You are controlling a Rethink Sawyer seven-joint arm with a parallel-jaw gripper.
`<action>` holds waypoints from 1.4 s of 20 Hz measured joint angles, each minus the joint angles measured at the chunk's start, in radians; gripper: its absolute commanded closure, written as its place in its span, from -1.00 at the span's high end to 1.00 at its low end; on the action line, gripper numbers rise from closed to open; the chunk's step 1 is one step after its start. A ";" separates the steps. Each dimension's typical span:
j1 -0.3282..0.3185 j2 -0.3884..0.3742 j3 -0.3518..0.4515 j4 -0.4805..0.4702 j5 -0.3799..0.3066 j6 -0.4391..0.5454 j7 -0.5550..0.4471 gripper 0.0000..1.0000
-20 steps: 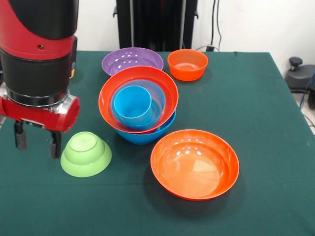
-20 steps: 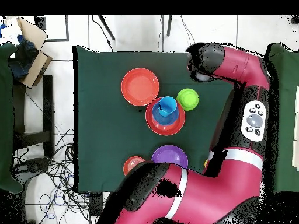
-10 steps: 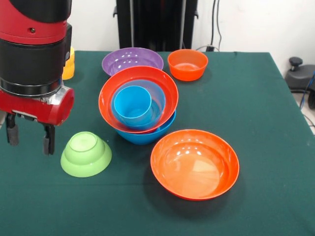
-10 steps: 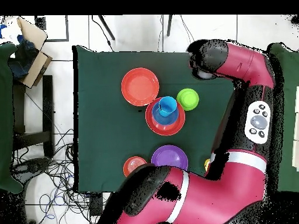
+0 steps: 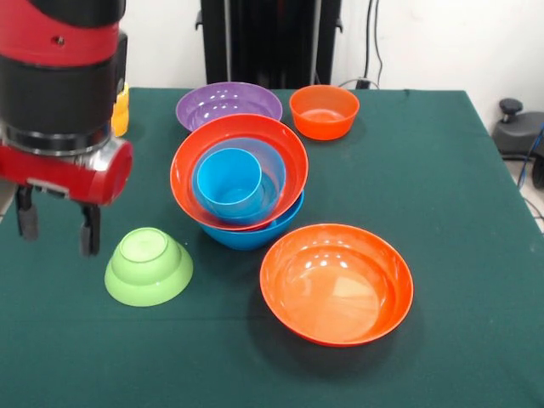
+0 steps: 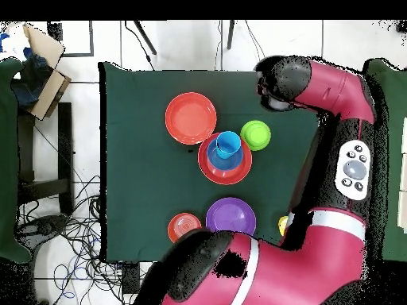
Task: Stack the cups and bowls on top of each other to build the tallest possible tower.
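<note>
The tower (image 5: 240,183) (image 6: 225,155) stands mid-table: a large blue bowl at the bottom, a large orange bowl on it, a medium blue bowl inside, and a sky blue cup (image 5: 229,180) on top. An upside-down lime green bowl (image 5: 148,265) (image 6: 255,134) sits to the tower's left in the front view. My gripper (image 5: 53,225) hangs open and empty just left of the green bowl, above the cloth. A large orange bowl (image 5: 337,283) (image 6: 191,117), a purple bowl (image 5: 228,105) (image 6: 230,215) and a small orange bowl (image 5: 324,111) (image 6: 183,226) stand apart. The yellow cup (image 5: 121,110) peeks out behind my arm.
The green cloth table (image 5: 442,187) ends close to my gripper on the left in the front view. A cardboard box (image 6: 40,59) and cables lie on the floor beside the table in the overhead view.
My gripper rose a little. No bowl or cup moved.
</note>
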State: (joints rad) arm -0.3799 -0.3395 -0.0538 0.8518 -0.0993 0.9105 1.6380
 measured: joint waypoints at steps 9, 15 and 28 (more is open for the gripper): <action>-0.048 -0.225 0.006 0.312 0.003 -0.049 0.000 1.00; -0.133 -0.389 0.026 0.549 0.001 -0.139 0.000 1.00; -0.274 -0.497 0.100 0.864 -0.148 -0.424 0.000 1.00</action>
State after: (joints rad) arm -0.6535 -0.8364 0.0464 1.7163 -0.2472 0.4861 1.6380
